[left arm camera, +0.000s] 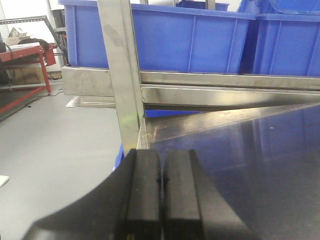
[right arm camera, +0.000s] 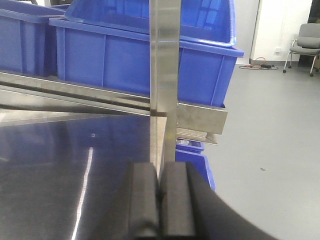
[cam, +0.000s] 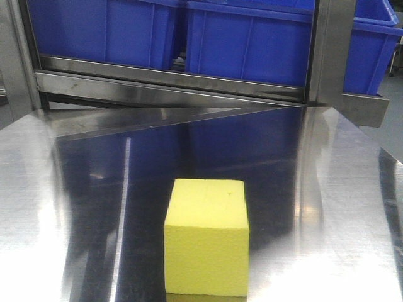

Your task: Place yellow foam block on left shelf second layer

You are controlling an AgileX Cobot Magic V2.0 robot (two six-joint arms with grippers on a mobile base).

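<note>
Sitting squarely on the polished steel table (cam: 334, 207), the yellow foam block (cam: 207, 238) lies low in the front view, well apart from the shelf rail (cam: 170, 78) behind it. Its faint reflection is clipped by the bottom of the frame. Blue bins (cam: 245, 44) stand above that rail with their tops cut off (what they hold cannot be seen). The left gripper (left arm camera: 161, 165) is nearly closed, its two black fingers a narrow gap apart with nothing between them. It sits by the table's left edge, facing a steel upright (left arm camera: 120, 75). The right gripper (right arm camera: 159, 175) is closed on nothing, facing a second upright (right arm camera: 165, 75) at the right side. Both wrist views cut the fingers off at the lower edge, so how they join the arms is hidden.
</note>
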